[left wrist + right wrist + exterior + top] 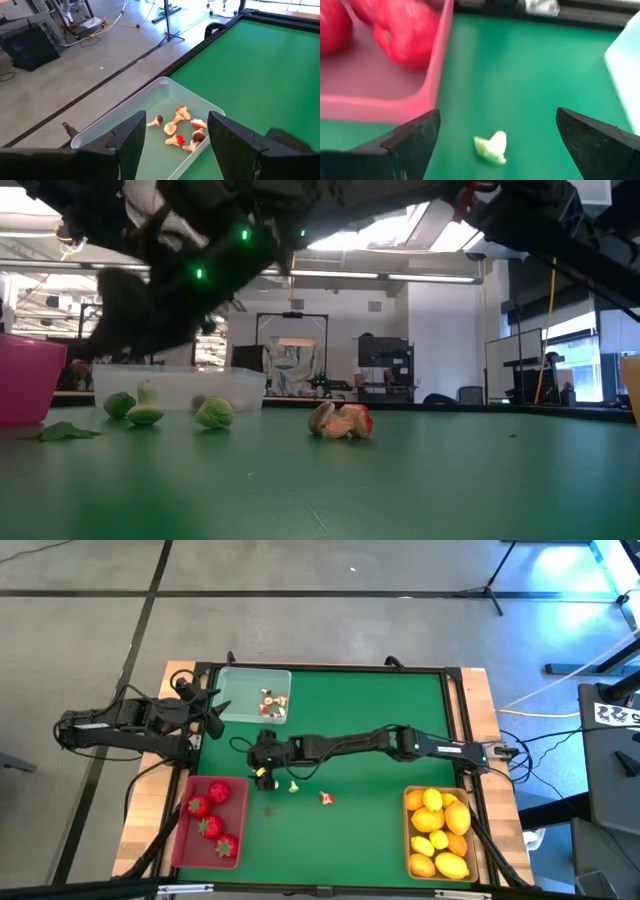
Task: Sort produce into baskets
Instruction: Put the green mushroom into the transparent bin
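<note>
high: straight down, far | low: level across surface (pixel 420 480) | wrists: close, forward | left wrist+high share clear tray (pixel 150 107)

No readable text, label, brand or number anywhere; black-and-white marker card (pixel 614 715) at right edge, characters illegible.

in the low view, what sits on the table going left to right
pink basket → clear basket, with small green pieces on the mat in front of it → white-and-red piece → edge of the tan basket at the far right
</note>
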Controlling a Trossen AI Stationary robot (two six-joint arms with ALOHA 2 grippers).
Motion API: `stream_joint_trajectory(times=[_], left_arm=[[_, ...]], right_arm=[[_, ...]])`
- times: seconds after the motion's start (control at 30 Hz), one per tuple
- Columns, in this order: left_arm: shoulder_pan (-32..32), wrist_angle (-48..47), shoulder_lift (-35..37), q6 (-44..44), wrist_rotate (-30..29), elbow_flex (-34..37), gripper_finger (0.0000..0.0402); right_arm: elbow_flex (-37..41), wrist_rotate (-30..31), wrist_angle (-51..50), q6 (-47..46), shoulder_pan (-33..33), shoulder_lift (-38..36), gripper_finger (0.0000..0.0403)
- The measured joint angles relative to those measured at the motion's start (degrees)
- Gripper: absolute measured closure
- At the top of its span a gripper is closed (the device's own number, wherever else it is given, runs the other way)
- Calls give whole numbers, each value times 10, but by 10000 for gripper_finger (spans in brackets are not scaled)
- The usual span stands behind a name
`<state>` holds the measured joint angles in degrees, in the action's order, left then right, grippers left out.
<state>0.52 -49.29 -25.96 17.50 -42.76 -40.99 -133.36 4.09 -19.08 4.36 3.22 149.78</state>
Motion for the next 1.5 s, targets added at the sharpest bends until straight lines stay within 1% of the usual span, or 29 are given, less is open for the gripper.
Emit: stream_joint_trajectory(times=[0.33, 0.8, 0.97, 1.23, 1.4, 1.5], left_arm=[[0, -3, 0, 1, 0, 0, 192], [0, -3, 0, 4, 0, 1, 192], [0, -11, 0, 19, 0, 1, 192], [0, -11, 0, 21, 0, 1, 192], [0, -11, 0, 21, 0, 1, 192], [0, -11, 0, 21, 0, 1, 192]], right_arm=[[0, 2, 0, -19, -15, 4, 9], [1, -2, 9, -47, -14, 18, 9], [1, -2, 7, -55, -14, 18, 9], [1, -17, -10, -75, -13, 23, 9], [1, -16, -5, -75, -13, 23, 9], [1, -2, 1, -75, -14, 23, 9]])
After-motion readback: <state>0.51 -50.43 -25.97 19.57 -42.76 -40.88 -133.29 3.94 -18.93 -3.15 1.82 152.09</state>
